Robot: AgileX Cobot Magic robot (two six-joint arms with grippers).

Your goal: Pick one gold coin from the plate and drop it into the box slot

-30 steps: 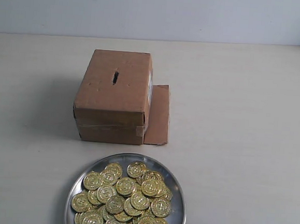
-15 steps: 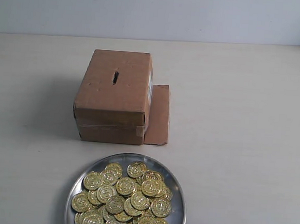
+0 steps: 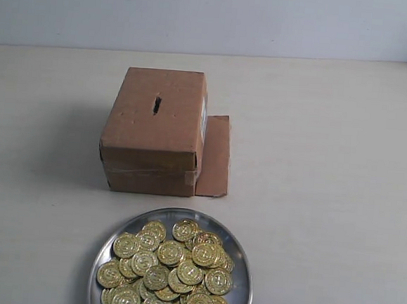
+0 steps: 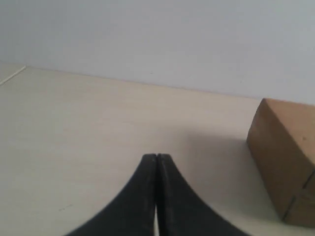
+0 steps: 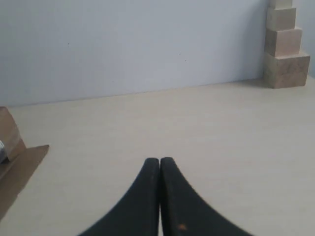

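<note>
Exterior view: a round silver plate (image 3: 245, 269) heaped with gold coins (image 3: 169, 272) sits on a pale table (image 3: 329, 169). Just beyond it stands a brown cardboard box (image 3: 156, 131) with a short dark slot (image 3: 156, 105) cut in its top. A loose flap (image 3: 215, 156) lies flat against one side of the box. Neither arm appears in this view.

Left wrist view: the left gripper (image 4: 156, 157) has its two black fingers pressed together, holding nothing. One corner of the box (image 4: 285, 157) stands ahead of it and off to one side, well apart from the fingertips.

Right wrist view: the right gripper (image 5: 159, 160) is likewise closed and empty. The flap (image 5: 19, 172) and a sliver of the box lie ahead of it and to one side. A stack of pale wooden blocks (image 5: 281, 46) stands far ahead by the wall.

Judging from this, the task seems to be over: no coin is lifted, and both grippers are well away from the plate. The next step is simply for both arms to stay at rest, clear of the plate and the box.

Only the exterior view shows the plate, coins and slot. Only the wrist views show the grippers, and only the right one shows the blocks.
</note>
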